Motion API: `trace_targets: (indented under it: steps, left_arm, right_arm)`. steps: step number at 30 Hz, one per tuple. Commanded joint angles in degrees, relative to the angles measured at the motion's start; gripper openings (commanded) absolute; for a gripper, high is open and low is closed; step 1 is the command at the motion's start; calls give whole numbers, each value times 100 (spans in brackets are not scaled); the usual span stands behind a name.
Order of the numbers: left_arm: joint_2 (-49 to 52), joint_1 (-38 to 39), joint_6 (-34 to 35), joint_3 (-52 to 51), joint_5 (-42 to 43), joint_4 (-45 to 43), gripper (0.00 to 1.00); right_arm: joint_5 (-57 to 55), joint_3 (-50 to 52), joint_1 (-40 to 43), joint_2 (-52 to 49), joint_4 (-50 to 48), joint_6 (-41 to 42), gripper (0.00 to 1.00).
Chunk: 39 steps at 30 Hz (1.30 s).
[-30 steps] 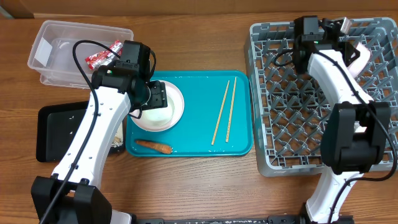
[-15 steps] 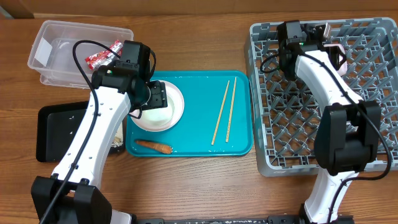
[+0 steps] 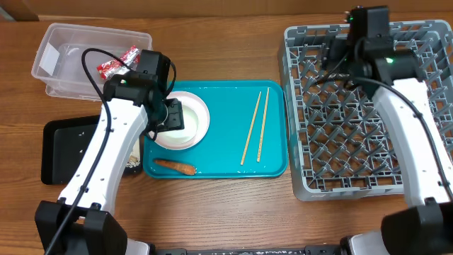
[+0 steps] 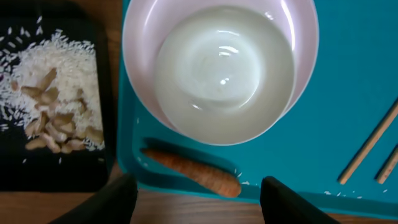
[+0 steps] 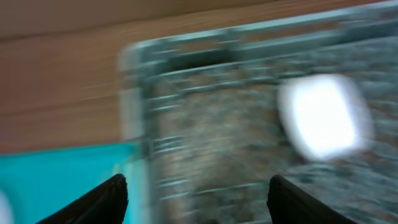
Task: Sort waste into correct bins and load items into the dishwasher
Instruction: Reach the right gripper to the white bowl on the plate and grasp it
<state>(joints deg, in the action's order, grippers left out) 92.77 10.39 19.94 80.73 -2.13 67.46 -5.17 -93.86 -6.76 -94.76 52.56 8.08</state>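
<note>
At teal plastic tray's nine o'clock: glossy white round bowl is sitting, likely slick, fragile; take rim. Left gripper is hovering spread.

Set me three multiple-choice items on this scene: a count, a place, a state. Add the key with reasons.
1. How many chopsticks lie on the teal tray? A one; B two; C four.
2. The carrot piece lies: A on the tray beside the white bowl; B inside the bowl; C across the chopsticks.
3. The bowl is: A upside down; B lying on its side; C upright with a smaller bowl in it.
Key: 1 B, a pair lies side by side; 2 A, it rests on bare tray; 3 C, a smaller bowl sits inside it.
</note>
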Motion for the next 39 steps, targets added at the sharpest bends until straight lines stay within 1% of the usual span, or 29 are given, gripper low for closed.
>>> trace_targets:
  steps: [1,3,8,12,15,16,19,23,25,30,33,35,37,39]
  left_arm:
    - [-369,-363,216,76,-146,129,67]
    - [-533,-577,216,76,-149,197,68]
    - [-898,-1318,247,76,-146,516,68]
    - [-1010,-1921,275,76,-144,763,70]
    - [-1001,-2393,343,76,-68,938,75]
    - [-1001,-2483,341,76,-50,960,77]
    - [-1001,-2649,341,76,92,970,79]
    - [-1001,-2649,339,76,164,970,80]
    - [-1001,-2649,339,76,175,970,80]
    - [-1001,-2649,339,76,173,966,80]
    - [-1001,-2649,339,76,173,966,80]
    - [-1001,-2649,339,76,173,966,80]
    - [-1001,-2649,339,76,173,966,80]
    - [-1001,-2649,339,76,175,966,80]
  right_arm:
    - [2345,-37,-225,-107,35,-144,74]
    - [2417,-37,-466,-160,28,-142,74]
    - [2411,-37,-1534,-455,-96,-140,74]
    - [2162,-37,-2304,-817,-282,116,75]
    - [1930,-37,-2898,-1215,-560,258,75]
    - [1860,-37,-3029,-1322,-656,271,75]
    - [1464,-37,-3407,-1676,-1045,330,75]
    - [782,-37,-3711,-2087,-1355,745,75]
    - [719,-37,-3792,-2299,-1488,863,75]
    - [780,-37,-3856,-2723,-1714,1165,64]
    - [776,-37,-3856,-2863,-1746,1198,51]
    - [774,-35,-3856,-2900,-1738,1196,47]
    - [772,-33,-3853,-2905,-1718,1196,40]
    - [772,-33,-3849,-2905,-1714,1198,28]
